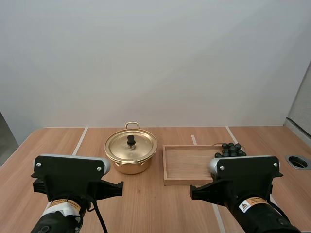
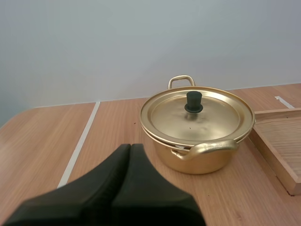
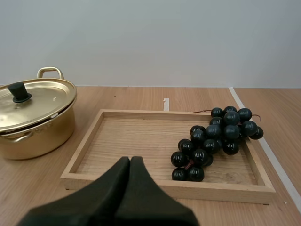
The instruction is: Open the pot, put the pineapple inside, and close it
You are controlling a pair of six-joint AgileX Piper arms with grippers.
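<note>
Right now the left tool (image 2: 130,146) has its two black fingers pressed together into one dark wedge, gripping nothing, and it hangs above the light-brown wooden desk (image 2: 42,136). A white line (image 2: 80,146) runs along the desk at about eleven o'clock from it. At about one o'clock, well apart from the tool, stands the round gold metal pot (image 2: 202,162). Its gold lid (image 2: 207,120) is seated flat on the rim, with a small black knob (image 2: 193,101) upright at the centre. One loop handle points to twelve o'clock, the other to six o'clock.

The right tool (image 3: 130,158) is likewise closed on nothing, fingers lying together, just short of the near rim of a shallow rectangular wooden tray (image 3: 169,188). A bunch of dark, near-black grapes (image 3: 216,136) lies inside the tray at about one o'clock from this tool, toward the tray's two o'clock corner. The pot stands at ten o'clock from the right tool, near the tray's nine o'clock side without touching it.
</note>
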